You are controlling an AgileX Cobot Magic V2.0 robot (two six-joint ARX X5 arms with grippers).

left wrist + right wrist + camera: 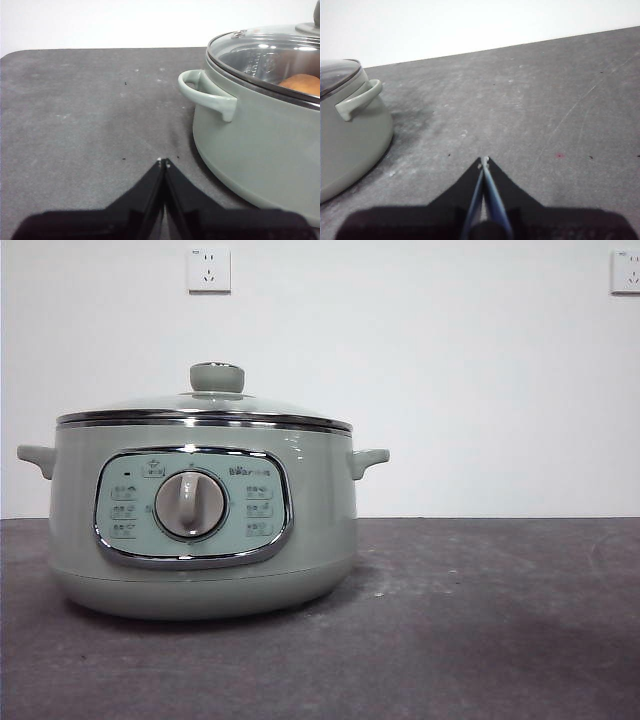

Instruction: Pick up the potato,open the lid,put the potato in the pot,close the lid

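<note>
Front view: I see the lid (205,408) seated on the pot (200,530), no arm in view. Left wrist: my left gripper (163,162) is closed, empty, pot just beside; what looks like the potato (301,83) shows under glass. Right gripper (483,161) closed, empty. I'd just confirm the lid sits flush.
</note>
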